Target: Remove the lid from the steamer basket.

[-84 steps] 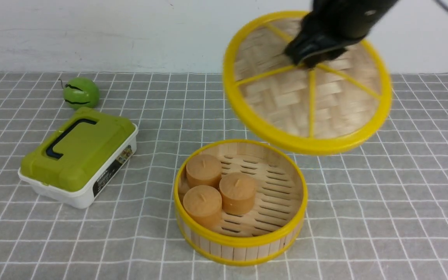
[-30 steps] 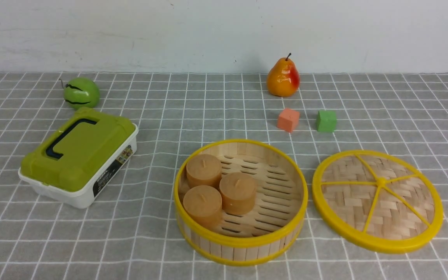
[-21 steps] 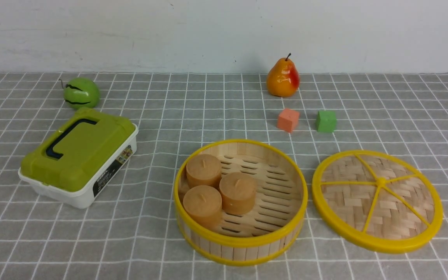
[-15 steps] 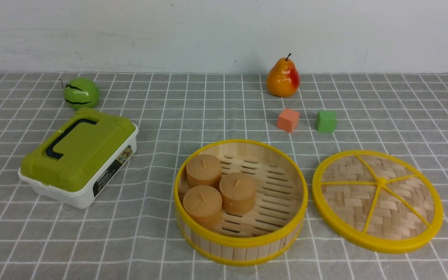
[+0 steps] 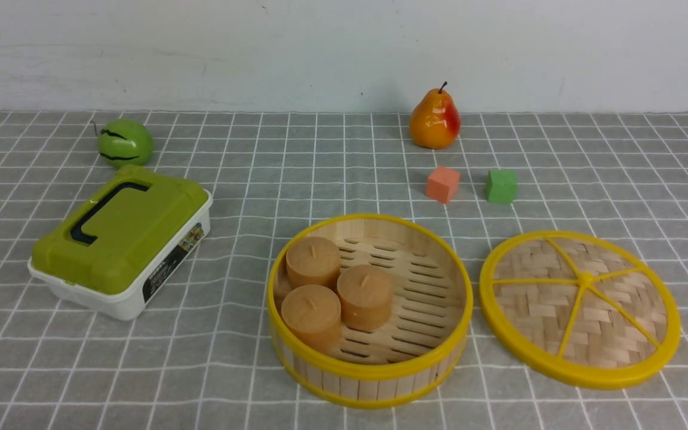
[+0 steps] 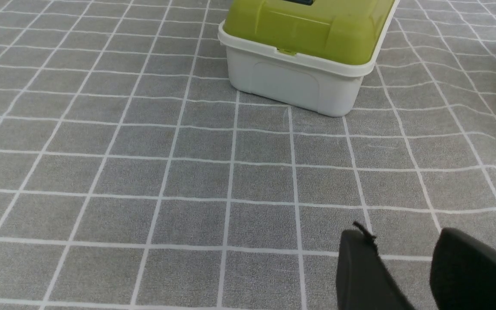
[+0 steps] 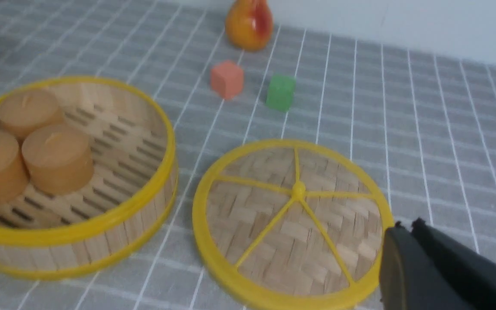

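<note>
The steamer basket (image 5: 380, 382) stands uncovered in the middle of the checked cloth, with three brown cylinders (image 5: 365, 295) inside. The lid (image 5: 580, 310) lies flat on the cloth just right of the basket, apart from it, knob side up. Neither gripper shows in the front view. In the right wrist view my right gripper (image 7: 406, 226) is shut and empty, its tips showing at the lid's (image 7: 291, 215) rim, on the side away from the basket (image 7: 101, 243). My left gripper (image 6: 401, 241) is open over bare cloth and holds nothing.
A white box with an olive-green top (image 5: 120, 239) sits left of the basket, with a green round fruit (image 5: 124, 142) behind it. Behind the lid are an orange cube (image 5: 442, 184), a green cube (image 5: 500, 185) and a pear (image 5: 435, 119).
Earlier my right gripper held the lid tilted in the air behind the basket. The lid now lies on the cloth and the arm has left the front view. Nothing but my right gripper moved over the last second.
</note>
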`<state>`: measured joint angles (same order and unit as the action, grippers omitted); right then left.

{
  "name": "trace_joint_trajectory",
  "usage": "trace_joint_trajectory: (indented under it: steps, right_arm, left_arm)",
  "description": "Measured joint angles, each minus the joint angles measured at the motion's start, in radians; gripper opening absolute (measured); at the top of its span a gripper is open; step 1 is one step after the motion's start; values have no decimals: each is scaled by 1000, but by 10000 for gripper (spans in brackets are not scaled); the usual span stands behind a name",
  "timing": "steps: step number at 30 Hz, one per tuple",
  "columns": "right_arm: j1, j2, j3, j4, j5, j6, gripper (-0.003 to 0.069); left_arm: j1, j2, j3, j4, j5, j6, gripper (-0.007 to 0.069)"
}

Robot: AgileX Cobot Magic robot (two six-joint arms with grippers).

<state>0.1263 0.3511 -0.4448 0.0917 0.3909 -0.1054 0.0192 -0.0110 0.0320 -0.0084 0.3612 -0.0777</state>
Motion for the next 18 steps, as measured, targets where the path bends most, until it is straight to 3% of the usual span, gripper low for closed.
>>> trace_joint_trajectory:
  steps: [4,7,12,18]
  right_arm:
    - [-56,-152,265,12,-305,9,3]
    - [-115,-250,418,15,-399,76,7]
    - [-168,-358,470,-8,-290,188,14]
    - [-168,-361,472,-25,-122,201,24]
  left_arm:
    - [0,0,0,0,0,0,239]
    - [0,0,0,0,0,0,239]
    - [0,0,0,0,0,0,239]
    - [0,0,0,0,0,0,239]
